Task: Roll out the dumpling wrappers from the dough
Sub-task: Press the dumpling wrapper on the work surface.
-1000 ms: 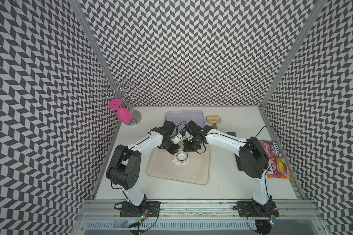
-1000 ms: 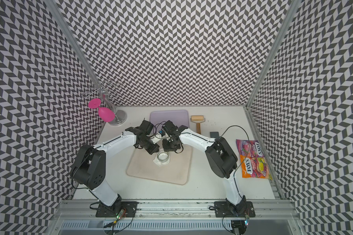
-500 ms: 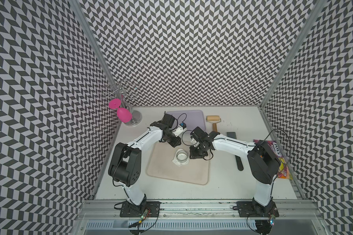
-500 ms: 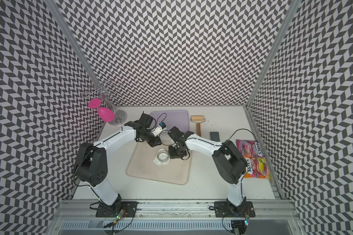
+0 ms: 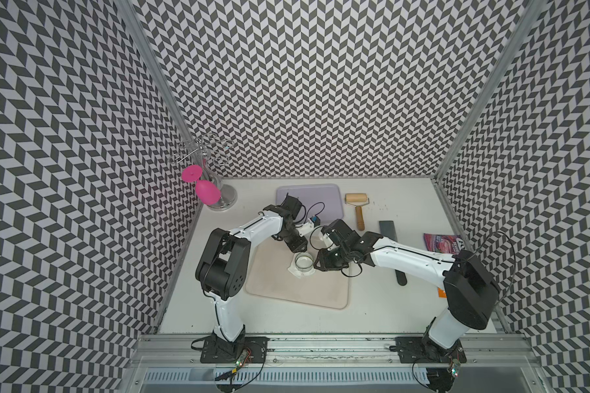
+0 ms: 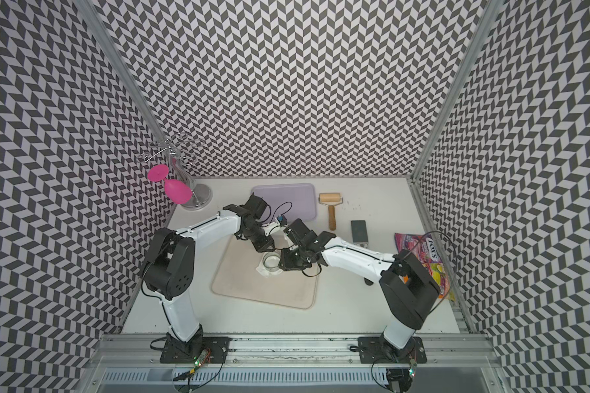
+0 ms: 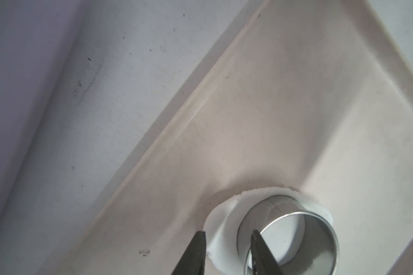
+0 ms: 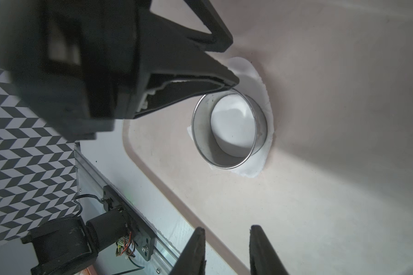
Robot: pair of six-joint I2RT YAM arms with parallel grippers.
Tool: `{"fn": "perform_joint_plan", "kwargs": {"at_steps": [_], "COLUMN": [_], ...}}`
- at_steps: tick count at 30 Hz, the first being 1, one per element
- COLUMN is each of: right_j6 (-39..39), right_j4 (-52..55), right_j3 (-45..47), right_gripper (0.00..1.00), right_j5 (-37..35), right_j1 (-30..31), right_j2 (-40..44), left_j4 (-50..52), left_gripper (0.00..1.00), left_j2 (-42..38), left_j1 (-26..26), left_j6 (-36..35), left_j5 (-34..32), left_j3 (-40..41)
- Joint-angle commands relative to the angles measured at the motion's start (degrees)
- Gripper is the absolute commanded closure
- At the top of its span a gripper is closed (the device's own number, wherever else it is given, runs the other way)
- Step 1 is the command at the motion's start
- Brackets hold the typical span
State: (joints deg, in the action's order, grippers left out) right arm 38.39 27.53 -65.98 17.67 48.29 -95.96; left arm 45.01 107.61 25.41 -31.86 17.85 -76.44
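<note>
Metal ring cutter (image 5: 303, 262) stands upright on the thin white dough sheet (image 7: 221, 214). The ragged dough edge shows around the cutter's base. Both sit on the beige tray (image 5: 286, 289).

Inside the cutter is a round white dough disc (image 8: 234, 126); cannot tell if it is cut free.

Left gripper (image 5: 299, 245) is at the cutter's rim on the back-wall side, jaws parted, nothing between them. One fingertip (image 7: 260, 250) overlaps the cutter wall in the left wrist view; contact cannot be told.

Right gripper (image 5: 319, 263) is near the cutter on the right arm's side, not touching, jaws parted and empty.
</note>
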Motion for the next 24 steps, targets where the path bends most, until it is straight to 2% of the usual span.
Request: {"fn": "perform_joint_plan", "kwargs": {"at_steps": [1,12,24], "right_j6": [3.0,2.39,2.4], "right_j4": [-5.61,-4.08,-3.98], "right_j3": [0.33,-0.03,5.51], "right_gripper": [0.66,0.67,0.67], "right_j5": [0.73,0.01,0.04], "right_j1": [0.64,0.75,-1.96], "right_j2": [-0.77,-1.43,4.84], "left_j4": [1.42,2.01,4.32], "left_gripper": [0.65,0.65,0.64], "left_j2": [0.58,-0.91,-2.49], "left_j1": [0.52,0.76,0.43], "left_j6": [-2.62,-4.48,-6.61], "left_j5": [-0.85,-0.62,0.31], "left_j3": [-0.57,-0.45,-2.66]}}
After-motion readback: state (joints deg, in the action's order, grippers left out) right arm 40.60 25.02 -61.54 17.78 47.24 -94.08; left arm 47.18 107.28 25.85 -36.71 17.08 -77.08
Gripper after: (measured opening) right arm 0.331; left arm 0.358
